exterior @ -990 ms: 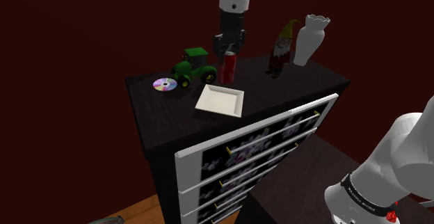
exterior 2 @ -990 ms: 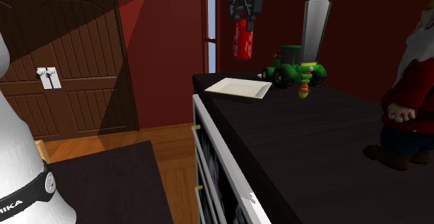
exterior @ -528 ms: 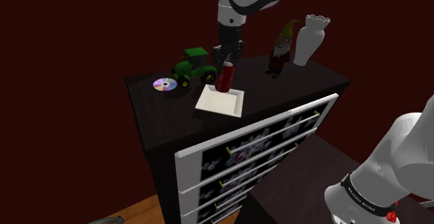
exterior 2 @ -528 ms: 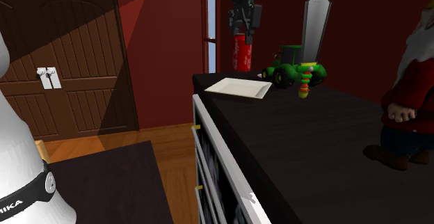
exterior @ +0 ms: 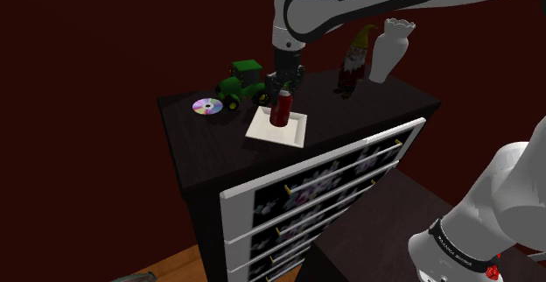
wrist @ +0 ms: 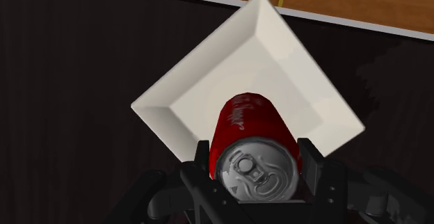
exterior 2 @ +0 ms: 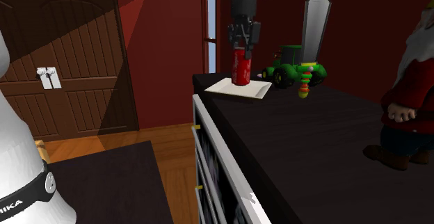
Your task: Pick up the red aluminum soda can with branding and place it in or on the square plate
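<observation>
Clasping a red soda can with white lettering and a silver top (wrist: 245,120) near its upper rim, the black two-finger claw (wrist: 256,157) points straight down, one finger on each side of the upright can. The can stands over the white square plate (wrist: 278,49); its base is hidden in the wrist view by its own body, and in the second exterior view I cannot tell whether it touches the plate or hangs just above. The plate sits near the front edge of the dark-topped dresser with white drawer fronts (exterior: 350,118), one corner close to that edge. Behind it, close by, stand a green toy tractor (exterior: 243,81) and a shiny disc (exterior: 206,107); a red-coated gnome (exterior: 353,61) and a white vase (exterior: 389,48) are toward the shoulder view's right. Dark red walls, a brown panelled door (exterior 2: 62,49) and a wooden floor (exterior 2: 163,136) surround the dresser.
</observation>
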